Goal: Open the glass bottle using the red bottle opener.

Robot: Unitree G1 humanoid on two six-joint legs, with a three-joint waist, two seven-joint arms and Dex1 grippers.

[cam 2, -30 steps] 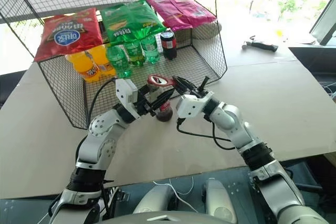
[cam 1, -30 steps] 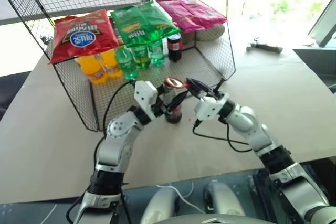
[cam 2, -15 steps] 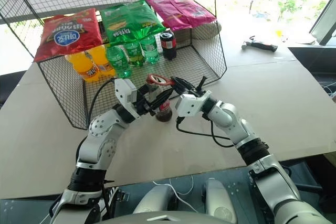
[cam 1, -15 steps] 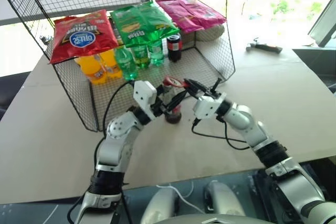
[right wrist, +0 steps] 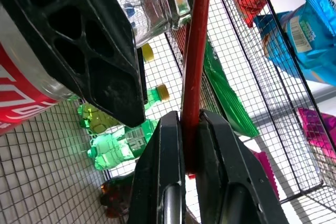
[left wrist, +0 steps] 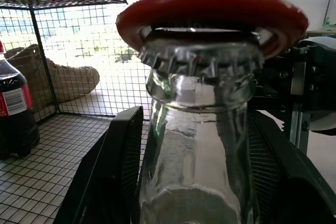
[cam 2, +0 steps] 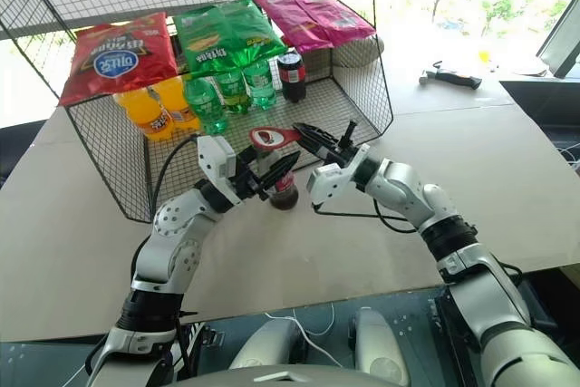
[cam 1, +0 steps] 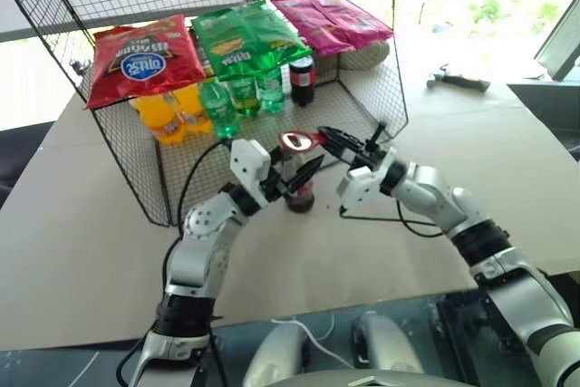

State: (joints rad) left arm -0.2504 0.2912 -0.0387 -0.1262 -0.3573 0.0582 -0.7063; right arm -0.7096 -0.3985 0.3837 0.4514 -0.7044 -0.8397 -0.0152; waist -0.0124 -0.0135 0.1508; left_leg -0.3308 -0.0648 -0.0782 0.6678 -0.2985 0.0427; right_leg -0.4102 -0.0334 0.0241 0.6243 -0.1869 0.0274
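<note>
Beige tabletop (cam 1: pixel 82 224) spreads under both my arms, with a wire basket (cam 1: pixel 127 147) of snack bags and soft-drink bottles standing at its far side. Starting from my left: my left gripper (cam 1: pixel 292 178) has its two black fingers around the glass bottle (cam 1: pixel 299 189), which stands upright on the table just in front of the basket. The fingers flank the neck closely, though I cannot tell how firmly they bear on the glass. Over the bottle's top sits the ring head of the red bottle opener (cam 1: pixel 300 140), and my right gripper (cam 1: pixel 332 140) is clamped on its handle.

I judge this to be the prying step: the ring is hooked at the crimped cap (left wrist: pixel 202 59), which is on the bottle. The next move calls for levering the handle up with the bottle held steady.

Whether the ring's lip has truly caught under the crimped edge is hard to make out. Part of the bottle's neck is hidden behind my left fingers.
</note>
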